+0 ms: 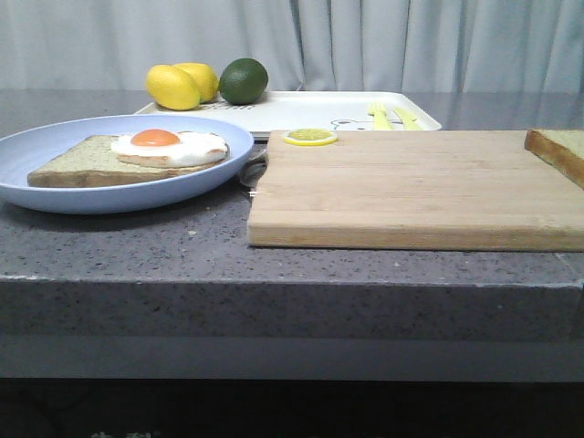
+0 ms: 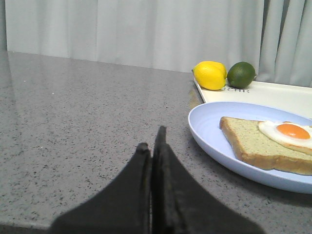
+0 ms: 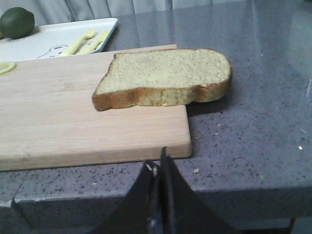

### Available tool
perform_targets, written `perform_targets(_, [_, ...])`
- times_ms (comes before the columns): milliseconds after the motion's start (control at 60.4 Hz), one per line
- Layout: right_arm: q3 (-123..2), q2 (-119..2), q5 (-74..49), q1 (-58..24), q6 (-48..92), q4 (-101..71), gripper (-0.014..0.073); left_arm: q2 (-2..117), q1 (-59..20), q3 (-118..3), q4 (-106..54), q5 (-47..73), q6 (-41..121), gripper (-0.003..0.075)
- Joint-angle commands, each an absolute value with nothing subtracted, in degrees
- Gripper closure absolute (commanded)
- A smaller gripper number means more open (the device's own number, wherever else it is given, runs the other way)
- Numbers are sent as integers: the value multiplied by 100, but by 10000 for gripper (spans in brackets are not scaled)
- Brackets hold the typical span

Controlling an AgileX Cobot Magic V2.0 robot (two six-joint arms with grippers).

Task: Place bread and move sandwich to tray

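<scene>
Bread (image 3: 163, 78) on cutting board (image 3: 73, 117), both claws closed, empty

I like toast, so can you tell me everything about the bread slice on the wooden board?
The bread is one thick slice, pale greenish-tan and crumbly on top, with a brown crust around its edge. It lies flat at the right end of the wooden cutting board, with part of it sticking out past the board's edge over the grey counter. Nothing sits on it, and no gripper touches it.

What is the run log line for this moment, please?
left hand shut | right hand shut | bread on board | egg slice on plate
</scene>
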State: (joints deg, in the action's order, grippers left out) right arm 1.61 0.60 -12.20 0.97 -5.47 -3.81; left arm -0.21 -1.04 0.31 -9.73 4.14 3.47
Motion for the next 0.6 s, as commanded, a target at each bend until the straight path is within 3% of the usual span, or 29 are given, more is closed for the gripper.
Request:
perform_targets(0, [142,160,-661,103,-517,-319,652,-142,-98,27,-1000,-61,324,741])
perform_targets(364, [51,160,99,98,-517,-398,652,-142,-98,16,-1000,-399,324,741])
perform_targets(579, [-1057,72,-798,103,-517,-392,652,-52,-98,-588,-921,-684,324,741])
